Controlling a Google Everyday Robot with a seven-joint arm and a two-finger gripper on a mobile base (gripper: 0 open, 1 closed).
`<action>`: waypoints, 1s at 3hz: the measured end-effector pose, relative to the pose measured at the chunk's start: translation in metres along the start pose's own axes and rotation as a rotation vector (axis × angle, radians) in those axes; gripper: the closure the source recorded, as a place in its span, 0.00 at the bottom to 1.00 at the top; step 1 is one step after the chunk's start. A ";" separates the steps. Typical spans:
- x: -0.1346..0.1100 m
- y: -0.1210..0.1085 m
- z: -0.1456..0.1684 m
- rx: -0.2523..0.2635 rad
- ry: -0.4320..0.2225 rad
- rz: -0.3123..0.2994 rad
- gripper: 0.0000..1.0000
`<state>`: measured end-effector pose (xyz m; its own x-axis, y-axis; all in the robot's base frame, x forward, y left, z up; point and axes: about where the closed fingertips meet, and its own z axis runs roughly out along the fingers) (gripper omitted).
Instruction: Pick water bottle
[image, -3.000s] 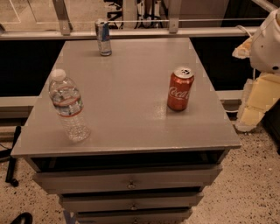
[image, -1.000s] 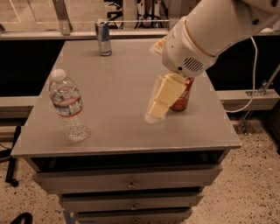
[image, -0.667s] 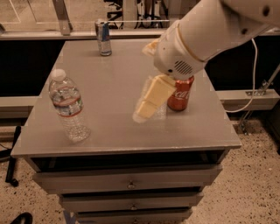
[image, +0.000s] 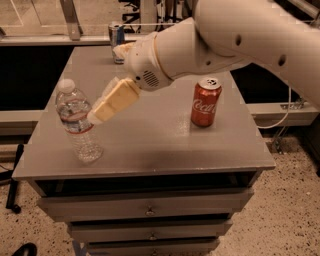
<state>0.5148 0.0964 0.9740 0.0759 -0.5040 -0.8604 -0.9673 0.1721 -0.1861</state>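
Slanting downward, the arm (image: 240, 40) holds its pincer (image: 96, 116) at the water bottle (image: 80, 131), fully open.

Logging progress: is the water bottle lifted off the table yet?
No, the water bottle stands upright on the table, with the gripper close beside its label.
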 end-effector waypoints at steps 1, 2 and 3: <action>-0.013 0.017 0.048 -0.119 -0.160 0.058 0.00; -0.009 0.036 0.064 -0.217 -0.235 0.112 0.00; -0.004 0.054 0.069 -0.283 -0.274 0.140 0.15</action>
<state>0.4786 0.1659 0.9347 -0.0367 -0.2417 -0.9697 -0.9983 -0.0356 0.0467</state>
